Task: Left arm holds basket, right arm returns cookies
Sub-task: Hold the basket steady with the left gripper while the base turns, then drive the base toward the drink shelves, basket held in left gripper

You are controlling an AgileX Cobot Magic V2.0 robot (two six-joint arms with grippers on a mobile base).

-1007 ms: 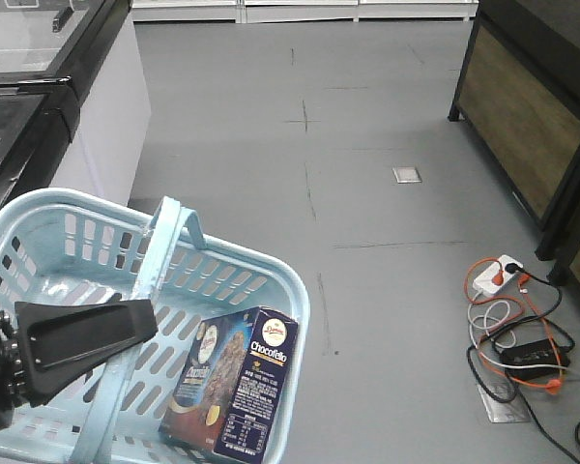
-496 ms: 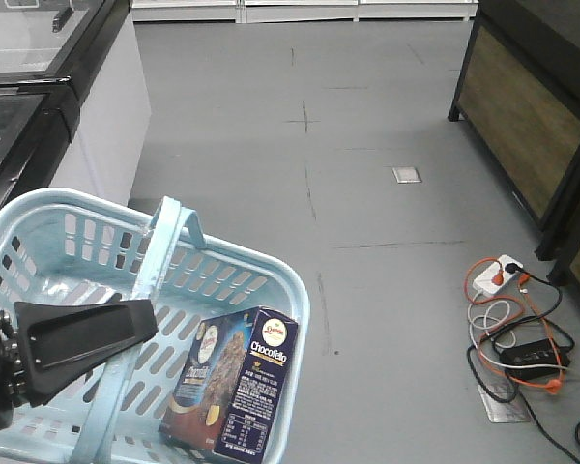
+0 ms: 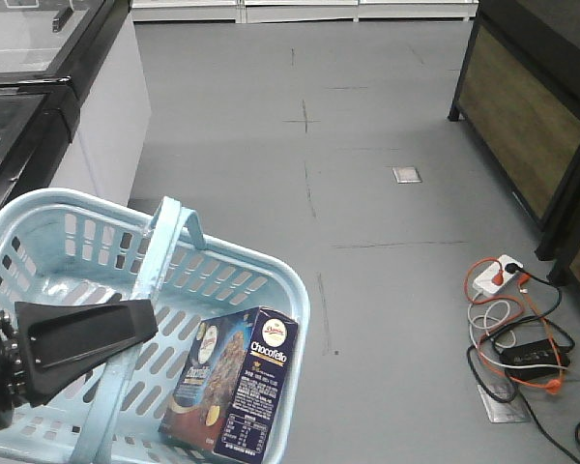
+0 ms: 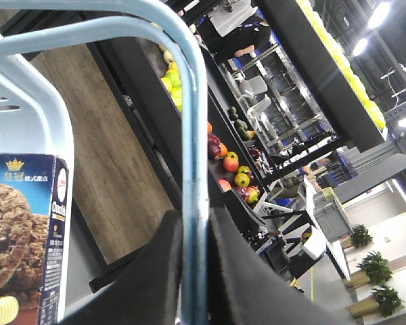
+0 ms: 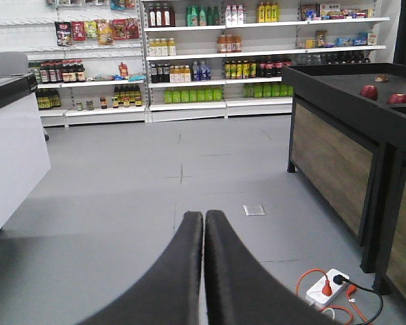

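- The left gripper (image 4: pixel 195 227) is holding the basket (image 3: pixel 292 290) by its handle (image 4: pixel 193 128). Its fingers (image 4: pixel 155 271) are pinching the flat blue bar from both sides.
- The basket is hanging above the grey floor (image 3: pixel 367 145), in the lower left part of the front view.
- The cookies (image 3: pixel 237 382) are standing on end inside the basket, a little tilted and close to its right wall. The "Chocofello" print is facing the front camera.
- The right gripper (image 5: pixel 204 227) is hovering over the floor. Its fingers (image 5: pixel 179 271) are pressed together and are holding nothing.
- A white power strip (image 3: pixel 496 275) with orange and black cables is lying on the floor at the right, near a dark stand (image 3: pixel 522 126).
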